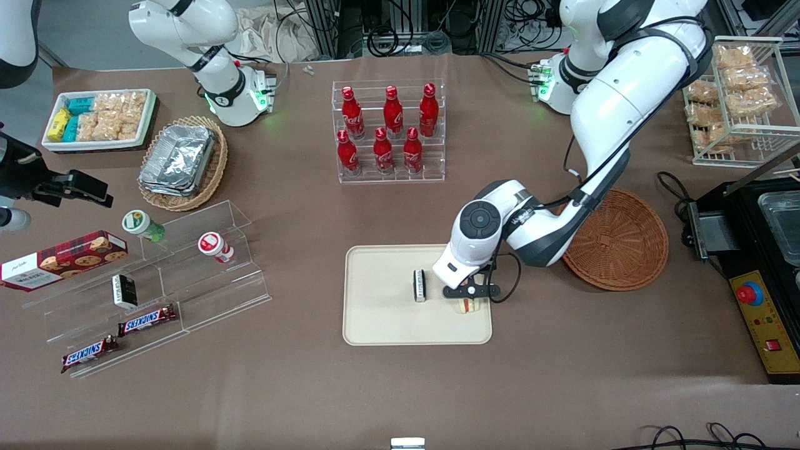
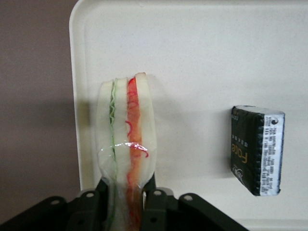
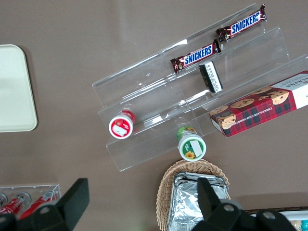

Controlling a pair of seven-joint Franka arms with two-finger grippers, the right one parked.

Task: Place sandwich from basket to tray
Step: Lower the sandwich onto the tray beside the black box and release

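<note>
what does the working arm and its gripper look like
The left arm is glossy white with dark grey-black joint bands, a round dark cap at the wrist and a thin black cable along it. Its base glows green. The gripper, over the tray, has black fingers.

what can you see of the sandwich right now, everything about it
The sandwich is a thin wedge of pale white bread with a green layer and an orange-red layer showing along its edge, wrapped in clear glossy film. It stands on edge over the cream tray, near the tray's rim, with a small dark packet lying apart from it on the same tray. The claw is shut on it, one finger pressing each bread face. Whether it already rests on the tray surface cannot be told.
</note>
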